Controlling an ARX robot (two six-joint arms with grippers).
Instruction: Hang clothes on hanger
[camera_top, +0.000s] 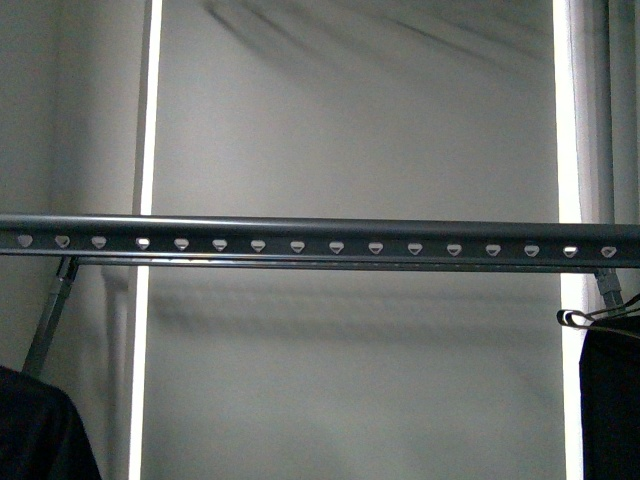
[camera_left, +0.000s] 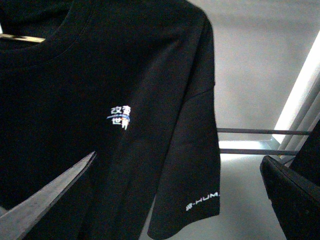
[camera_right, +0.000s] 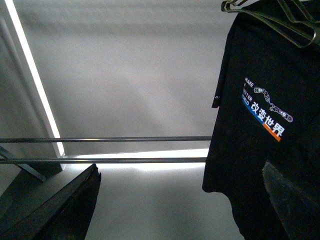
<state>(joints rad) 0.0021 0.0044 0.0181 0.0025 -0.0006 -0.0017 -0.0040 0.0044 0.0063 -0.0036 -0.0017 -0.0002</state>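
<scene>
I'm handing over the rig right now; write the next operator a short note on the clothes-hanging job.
Left tool: open, facing the clothes, gripping nothing.
Right tool: open, facing the other black shirt on a wire hanger.
The clothes, brass hook on top, are off the hanger rail; no hook shows on it in the front view.
Done: nothing yet.
Left: grasp the clothes, lift, hook them on the rail.

Dim grey light, glaring vertical strips (camera_top: 150, 100)

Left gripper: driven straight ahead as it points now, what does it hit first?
Likely the black T-shirt: it fills the left wrist view straight ahead of the open left gripper. Gap to it unclear.
</scene>
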